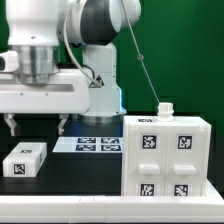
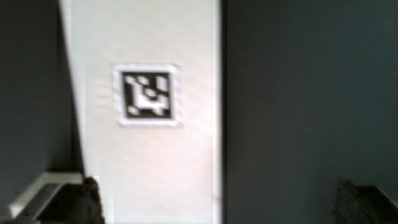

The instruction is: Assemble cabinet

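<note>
The cabinet point(image 1: 165, 155) is a large white box at the exterior view's right, its front showing black-and-white tags in a two-by-two grid. A small white tagged block point(image 1: 25, 160) lies on the dark table at the exterior view's left. My gripper point(image 1: 37, 127) hangs above it, open and empty, with its fingers spread wide. In the wrist view the block point(image 2: 146, 95) is a long white piece with one tag. It runs between the dark fingertips point(image 2: 63, 200), closer to one of them, and my gripper point(image 2: 214, 205) does not touch it.
The marker board point(image 1: 100, 143) lies flat on the table between the block and the cabinet. A small white knob point(image 1: 165, 108) stands on top of the cabinet. A thin cable slants down behind it against the green backdrop.
</note>
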Tool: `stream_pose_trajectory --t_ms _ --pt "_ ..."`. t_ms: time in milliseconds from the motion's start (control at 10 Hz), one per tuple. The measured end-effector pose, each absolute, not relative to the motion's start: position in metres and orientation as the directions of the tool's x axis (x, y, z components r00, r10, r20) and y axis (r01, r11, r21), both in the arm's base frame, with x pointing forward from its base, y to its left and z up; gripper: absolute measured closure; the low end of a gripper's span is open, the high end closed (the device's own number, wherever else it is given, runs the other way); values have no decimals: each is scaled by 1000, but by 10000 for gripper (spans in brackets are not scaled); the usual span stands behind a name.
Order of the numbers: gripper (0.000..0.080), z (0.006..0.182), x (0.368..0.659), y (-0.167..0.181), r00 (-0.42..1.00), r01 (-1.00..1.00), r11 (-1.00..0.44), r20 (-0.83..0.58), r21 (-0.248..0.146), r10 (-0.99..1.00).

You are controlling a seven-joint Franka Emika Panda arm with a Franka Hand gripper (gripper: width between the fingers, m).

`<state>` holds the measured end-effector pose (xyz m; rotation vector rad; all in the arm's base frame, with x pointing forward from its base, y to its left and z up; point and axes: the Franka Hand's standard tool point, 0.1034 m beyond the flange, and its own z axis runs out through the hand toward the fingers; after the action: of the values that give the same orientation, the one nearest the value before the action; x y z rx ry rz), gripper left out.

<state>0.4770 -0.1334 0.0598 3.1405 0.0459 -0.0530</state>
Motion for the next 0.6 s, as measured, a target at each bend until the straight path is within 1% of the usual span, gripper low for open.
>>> stream_pose_trajectory --t_ms 100,400,600 --pt "150 62 486 -140 999 29 -1000 -32 -1 29" --pt "150 47 478 -143 998 43 -999 -54 3 43" --pt "150 32 467 -145 997 40 -999 -70 10 39"
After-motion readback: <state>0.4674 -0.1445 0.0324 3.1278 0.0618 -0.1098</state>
